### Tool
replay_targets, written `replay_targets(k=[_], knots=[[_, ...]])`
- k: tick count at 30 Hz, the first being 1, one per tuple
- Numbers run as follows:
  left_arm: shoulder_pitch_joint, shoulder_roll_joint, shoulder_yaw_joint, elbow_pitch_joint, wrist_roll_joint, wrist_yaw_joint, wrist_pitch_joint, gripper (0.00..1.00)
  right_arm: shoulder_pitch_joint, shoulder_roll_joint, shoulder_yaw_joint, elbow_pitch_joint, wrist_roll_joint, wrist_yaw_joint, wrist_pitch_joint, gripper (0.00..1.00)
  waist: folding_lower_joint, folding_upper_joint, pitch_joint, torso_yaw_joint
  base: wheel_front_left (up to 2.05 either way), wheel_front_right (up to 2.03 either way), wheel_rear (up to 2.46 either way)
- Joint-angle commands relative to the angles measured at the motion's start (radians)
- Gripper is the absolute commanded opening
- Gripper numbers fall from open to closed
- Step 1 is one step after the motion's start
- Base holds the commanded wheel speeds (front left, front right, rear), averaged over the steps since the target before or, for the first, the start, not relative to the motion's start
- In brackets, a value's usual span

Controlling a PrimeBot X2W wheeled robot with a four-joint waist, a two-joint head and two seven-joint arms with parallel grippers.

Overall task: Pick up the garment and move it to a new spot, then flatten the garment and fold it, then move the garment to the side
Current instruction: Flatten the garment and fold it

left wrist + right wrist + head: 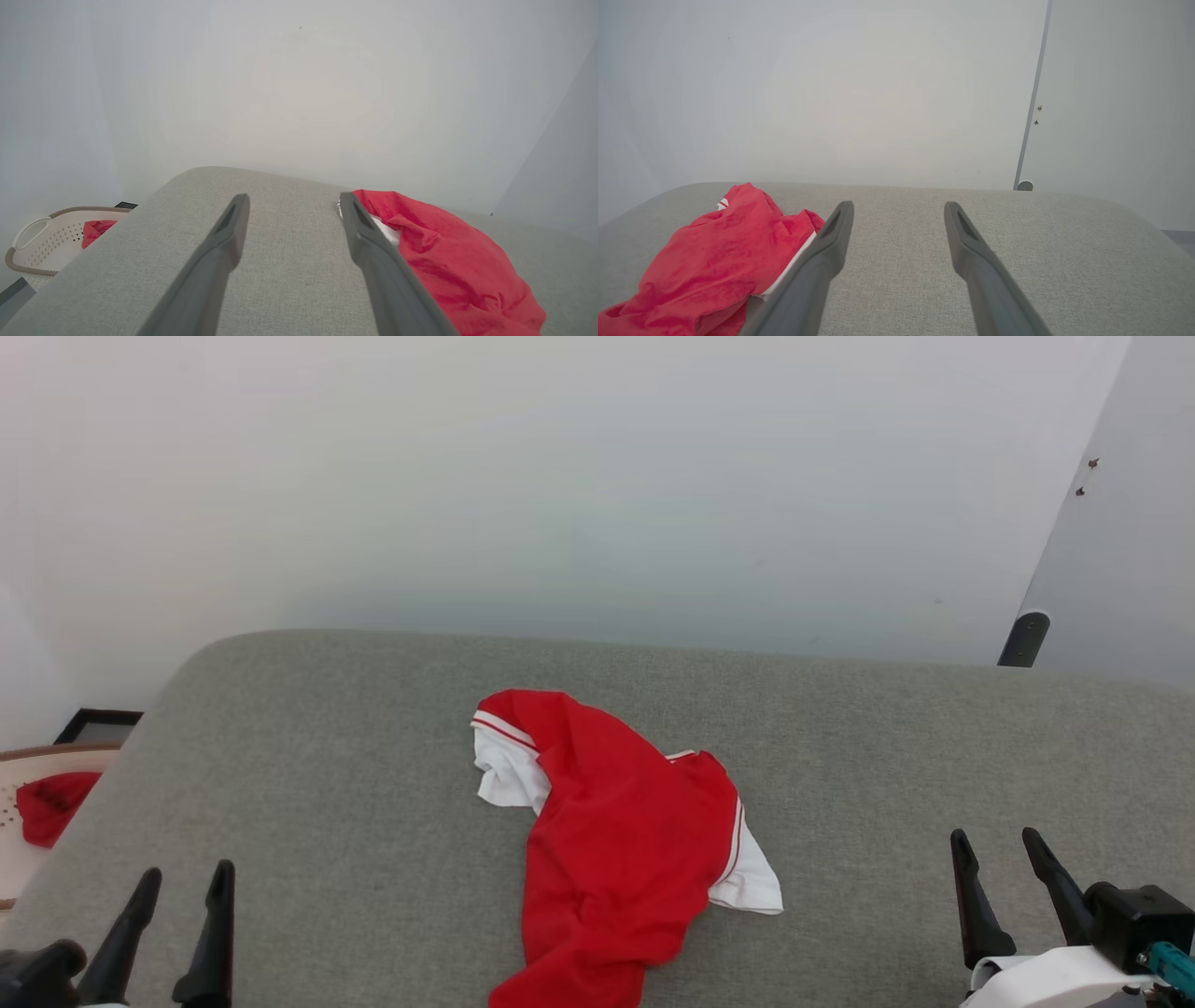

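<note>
Plainly, the garment (pixel 616 831) lay crumpled at the middle of the grey padded surface (pixel 327 756), a white sleeve poking out at either side. The left end effector (pixel 187 873) and right end effector (pixel 993 840) stood open and empty, well apart from it. A pinch on bunched layers would likely lift it twisted; the red bundle (pixel 96 229) in the basket (pixel 46 233) might be mistaken for it.

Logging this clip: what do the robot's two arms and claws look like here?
The left claw and right claw each have two long, dark, tapering fingers with rounded tips. In the wrist views they look matte grey with a recessed inner slot. Behind the right claw sit a black boxy housing, a small teal fitting and a white wrist shell.
</note>
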Motion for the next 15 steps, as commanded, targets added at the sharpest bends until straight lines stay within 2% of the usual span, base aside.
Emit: replay_targets(k=[1, 9, 15], knots=[[0.007, 0.002, 0.001, -0.004, 0.001, 0.004, -0.002, 1.00, 0.011, 0.002, 0.002, -0.003, 0.000, 0.000, 0.000, 1.00, 0.0000, 0.0000, 0.001, 0.001, 0.00, 0.00, 0.00], [-0.076, 0.032, -0.018, -0.034, -0.033, -0.009, 0.097, 1.00, -0.006, -0.001, 0.025, -0.016, -0.008, 0.000, 0.008, 1.00, 0.0000, 0.0000, 0.030, -0.021, 0.00, 0.00, 0.00], [-0.211, 0.073, -0.045, -0.011, -0.109, -0.028, 0.285, 1.00, -0.032, -0.013, 0.051, -0.044, -0.004, 0.000, 0.019, 1.00, 0.0000, 0.0000, 0.082, -0.069, 0.00, 0.00, 0.00]])
